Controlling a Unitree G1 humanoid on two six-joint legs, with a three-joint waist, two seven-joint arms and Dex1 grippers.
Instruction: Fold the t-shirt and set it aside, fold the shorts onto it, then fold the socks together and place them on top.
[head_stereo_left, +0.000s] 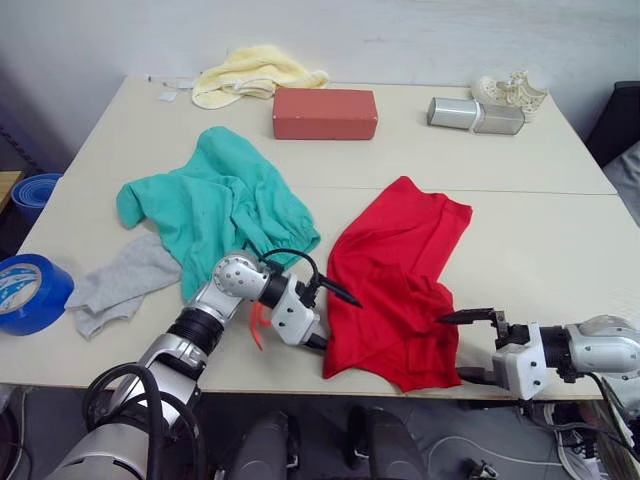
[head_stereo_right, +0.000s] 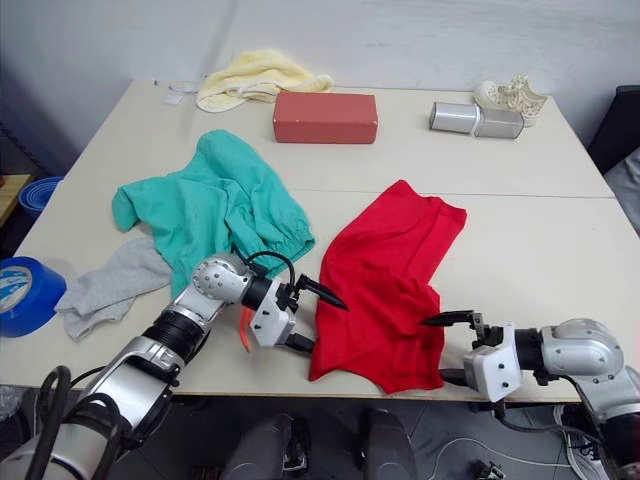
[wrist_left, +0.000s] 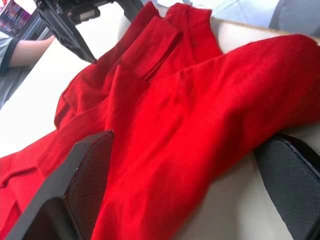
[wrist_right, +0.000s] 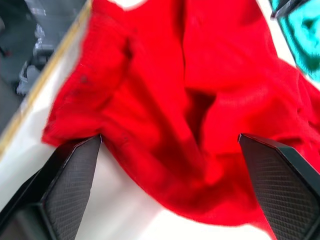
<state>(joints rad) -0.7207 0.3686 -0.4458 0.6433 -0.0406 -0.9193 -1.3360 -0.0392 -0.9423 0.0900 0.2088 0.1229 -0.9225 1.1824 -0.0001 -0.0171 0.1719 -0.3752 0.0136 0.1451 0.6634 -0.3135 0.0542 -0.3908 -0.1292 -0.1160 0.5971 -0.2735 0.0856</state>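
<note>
Clearly, nothing is folded yet; this is how it stands from where I watch.

T-shirt: the t-shirt (head_stereo_left: 400, 280) lies crumpled at about 6 o'clock on the desk (head_stereo_left: 560, 230), its lower hem touching the near edge, so both arms can reach it first.

Left gripper: the left gripper (head_stereo_left: 322, 316) sits at the shirt's 9 o'clock edge, fingers spread wide and holding nothing; I judge it is lined up to pinch that edge.

Right gripper: the right gripper (head_stereo_left: 468, 346) is moving and starting to close at the shirt's 4 o'clock corner, fingers likewise apart and empty, probably for a two-handed lift and spread.

Shorts: the shorts (head_stereo_left: 215, 205) lie in a heap at 9 o'clock, just beside the shirt, untouched.

Socks: the socks (head_stereo_left: 120, 282) lie at 8 o'clock, partly tucked under the shorts.

Wrist views: the left wrist view shows red cloth bulging between that gripper's fingers (wrist_left: 75, 185), and the other gripper beyond it; the right wrist view shows the shirt's corner at the desk edge.

Head views: they alone give the layout, including a red block (head_stereo_left: 325, 113) and yellow cloth (head_stereo_left: 250, 72) at 12 o'clock.
</note>
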